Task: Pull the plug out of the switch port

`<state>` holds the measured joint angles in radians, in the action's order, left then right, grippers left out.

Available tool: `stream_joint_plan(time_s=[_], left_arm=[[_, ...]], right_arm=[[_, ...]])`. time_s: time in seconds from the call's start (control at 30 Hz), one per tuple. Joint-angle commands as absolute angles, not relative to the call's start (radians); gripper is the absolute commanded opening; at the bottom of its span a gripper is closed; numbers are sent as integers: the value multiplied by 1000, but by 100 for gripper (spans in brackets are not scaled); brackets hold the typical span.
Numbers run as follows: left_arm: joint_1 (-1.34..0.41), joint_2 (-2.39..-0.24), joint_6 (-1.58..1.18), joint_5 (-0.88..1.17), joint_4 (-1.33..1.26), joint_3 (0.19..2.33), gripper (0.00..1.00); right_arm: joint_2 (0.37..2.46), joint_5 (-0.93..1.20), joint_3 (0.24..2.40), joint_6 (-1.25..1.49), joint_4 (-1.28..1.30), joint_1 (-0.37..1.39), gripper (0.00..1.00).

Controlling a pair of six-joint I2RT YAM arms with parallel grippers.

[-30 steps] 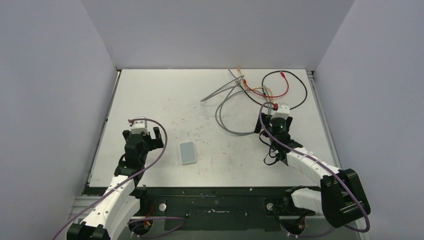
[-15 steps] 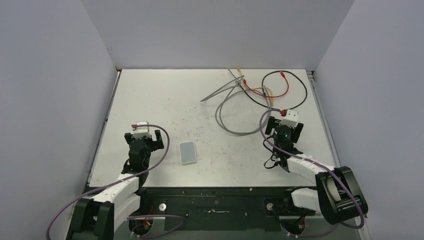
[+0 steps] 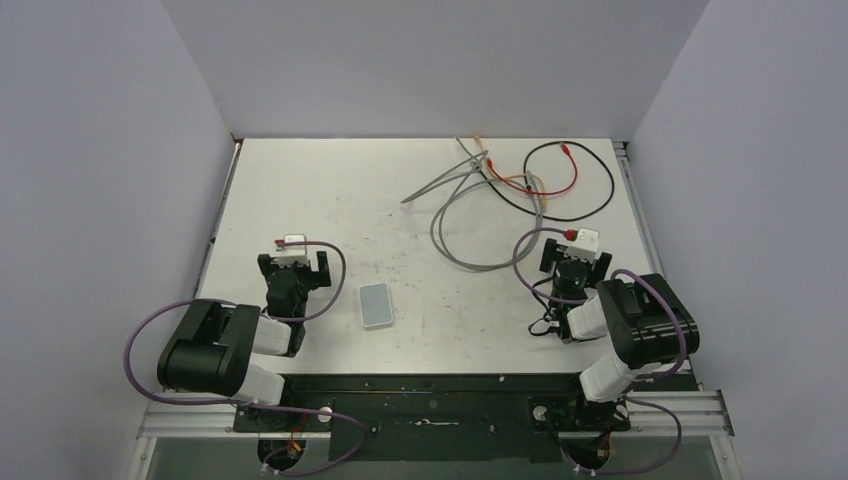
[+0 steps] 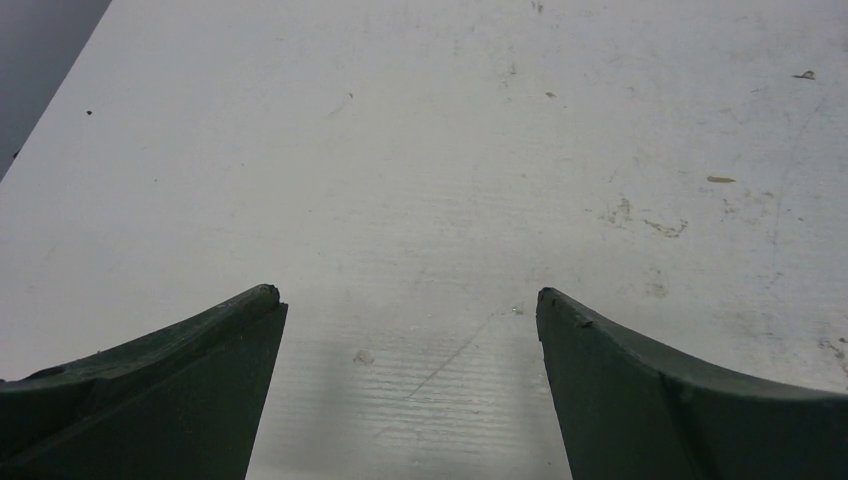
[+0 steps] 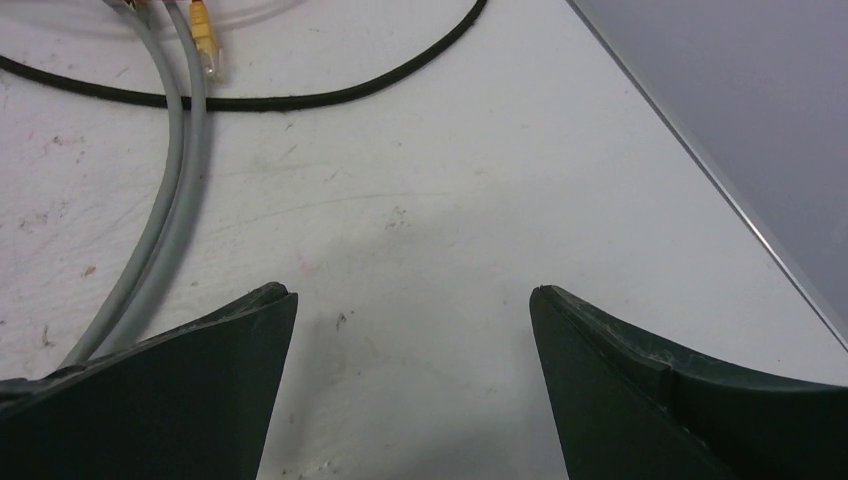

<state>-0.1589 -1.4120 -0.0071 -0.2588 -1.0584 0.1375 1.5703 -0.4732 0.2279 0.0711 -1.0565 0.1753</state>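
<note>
The switch, a small pale grey-white box (image 3: 376, 305), lies flat on the table between the arms. Its ports cannot be made out, and no cable or plug shows attached to it. My left gripper (image 3: 292, 262) is open and empty just left of the box, low over bare table in the left wrist view (image 4: 408, 300). My right gripper (image 3: 574, 258) is open and empty at the right, well away from the box. In the right wrist view (image 5: 413, 292) it hangs over bare table beside loose cables.
Loose cables lie at the back right: grey cables (image 3: 455, 215), a black cable (image 3: 590, 170) and a red cable (image 3: 555, 185). The right wrist view shows the grey cables (image 5: 170, 200), the black cable (image 5: 330, 95), a yellow-tipped plug (image 5: 205, 40) and the table's right edge (image 5: 720, 190).
Both arms have moved down toward the table. The right gripper has moved back from the cables and to the right. The left gripper has shifted slightly. The box has not moved.
</note>
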Motion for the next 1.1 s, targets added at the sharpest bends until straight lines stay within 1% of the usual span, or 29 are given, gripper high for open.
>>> stream_joint_plan(time_s=[0.0,0.03,0.17,1.07], left_arm=[[-132,-1465,-45,-296,-1227,184,96],[-132,-1454,-50,-301,-1177,202,96],[-121,-1467,-66,-313,-1139,233,96],[-121,-1470,-66,-316,-1147,235,96]], right_arm=[[1607,-393,216,73,-1280,144,90],[1608,-380,223,82,-1257,128,90],[1620,-389,233,98,-1256,109,90],[1613,-396,233,97,-1247,113,90]])
